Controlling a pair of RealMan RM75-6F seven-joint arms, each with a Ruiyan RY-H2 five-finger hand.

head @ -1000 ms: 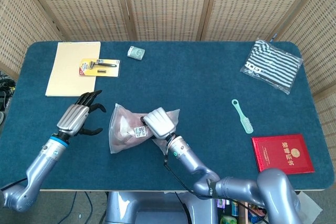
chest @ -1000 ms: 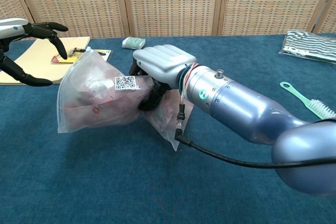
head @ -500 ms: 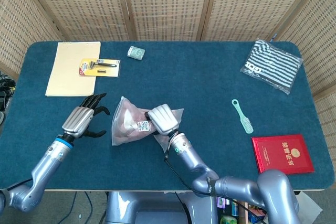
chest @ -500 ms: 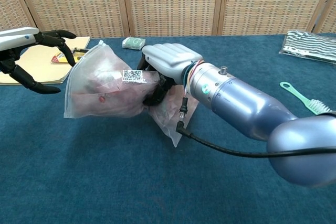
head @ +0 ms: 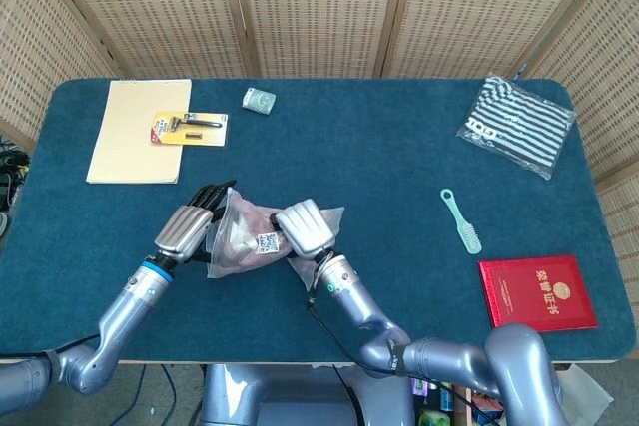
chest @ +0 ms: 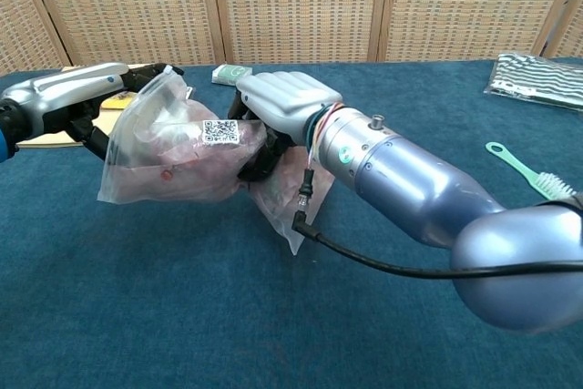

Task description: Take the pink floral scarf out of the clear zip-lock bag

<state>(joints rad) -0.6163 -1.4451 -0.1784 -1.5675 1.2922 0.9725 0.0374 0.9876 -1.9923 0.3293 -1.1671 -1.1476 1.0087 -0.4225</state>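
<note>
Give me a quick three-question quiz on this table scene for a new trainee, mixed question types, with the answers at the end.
1. True or false: the pink floral scarf is already out of the clear zip-lock bag.
2. Which hand grips the bag by its middle? A) left B) right
3. Fill in: the green brush lies between the striped packet and the red ____.

Key
1. False; it is inside.
2. B, the right hand; the left hand is at the bag's far end.
3. booklet.

My left hand [head: 187, 229] moves in from well left of the bag [head: 243, 238] and now sits against its left end, fingers at the top edge. My right hand [head: 305, 227] stays almost still, holding the bag in place.
</note>
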